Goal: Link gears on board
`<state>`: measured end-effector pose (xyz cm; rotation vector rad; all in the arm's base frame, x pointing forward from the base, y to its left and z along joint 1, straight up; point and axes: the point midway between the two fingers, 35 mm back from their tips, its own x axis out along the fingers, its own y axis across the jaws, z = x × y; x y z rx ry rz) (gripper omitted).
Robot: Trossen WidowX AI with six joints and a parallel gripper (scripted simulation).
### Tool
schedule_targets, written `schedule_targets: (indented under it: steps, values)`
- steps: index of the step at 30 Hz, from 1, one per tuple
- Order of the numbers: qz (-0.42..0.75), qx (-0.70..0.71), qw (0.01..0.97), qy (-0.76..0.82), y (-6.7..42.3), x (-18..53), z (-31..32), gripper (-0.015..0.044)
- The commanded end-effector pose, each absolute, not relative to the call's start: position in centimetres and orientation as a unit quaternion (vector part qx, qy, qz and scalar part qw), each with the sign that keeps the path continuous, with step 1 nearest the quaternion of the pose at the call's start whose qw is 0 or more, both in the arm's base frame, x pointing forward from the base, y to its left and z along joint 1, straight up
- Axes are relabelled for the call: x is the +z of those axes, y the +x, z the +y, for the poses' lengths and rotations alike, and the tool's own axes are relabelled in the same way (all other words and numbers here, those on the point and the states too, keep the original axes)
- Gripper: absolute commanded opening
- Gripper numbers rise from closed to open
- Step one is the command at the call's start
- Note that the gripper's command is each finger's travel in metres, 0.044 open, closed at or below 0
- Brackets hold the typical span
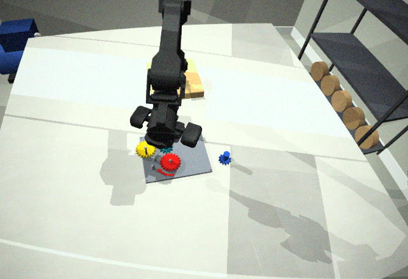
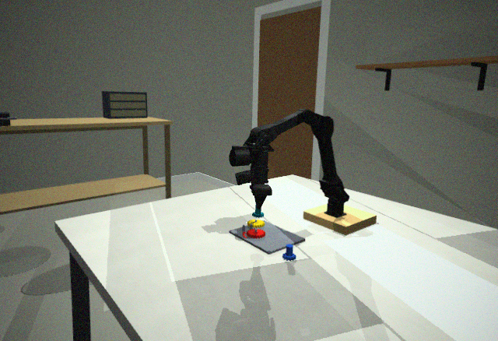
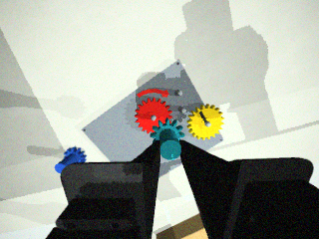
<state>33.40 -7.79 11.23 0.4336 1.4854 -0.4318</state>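
The grey board (image 1: 194,160) (image 2: 277,242) (image 3: 112,131) bears the red gear (image 1: 170,163) (image 2: 255,233) (image 3: 150,114) and the yellow gear (image 1: 143,149) (image 2: 255,223) (image 3: 201,126), which has a black stripe. Two empty pegs show between and beside them, one peg (image 1: 153,167) (image 3: 178,93) near the arrow and one peg (image 3: 183,111) between the gears. My gripper (image 2: 257,209) (image 3: 168,144) is shut on the teal gear (image 1: 166,150) (image 2: 257,214) (image 3: 168,131) by its stem and holds it above the board. The small blue gear (image 1: 224,159) (image 2: 289,255) (image 3: 75,155) stands on the table, its stem up.
The red arrow (image 1: 166,174) (image 3: 153,91) lies on the board beside the red gear. The arm's wooden base (image 1: 196,88) (image 2: 345,224) stands behind the board. The blue gear is off the board's side. Shadows of the arm fall across the table (image 1: 184,230) and board.
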Motion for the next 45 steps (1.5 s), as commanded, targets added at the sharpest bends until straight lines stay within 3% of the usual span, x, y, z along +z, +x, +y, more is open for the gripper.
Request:
schedule_targets:
  steps: [1, 33, 45]
  values:
    - [0.666, -0.192, 0.694, 0.194, 33.6, 10.7, -9.1, 0.0]
    - [0.666, -0.192, 0.695, 0.192, 33.6, 10.2, -11.4, 0.0]
    - [0.682, -0.124, 0.71, 0.122, 33.6, 8.8, -11.4, 0.0]
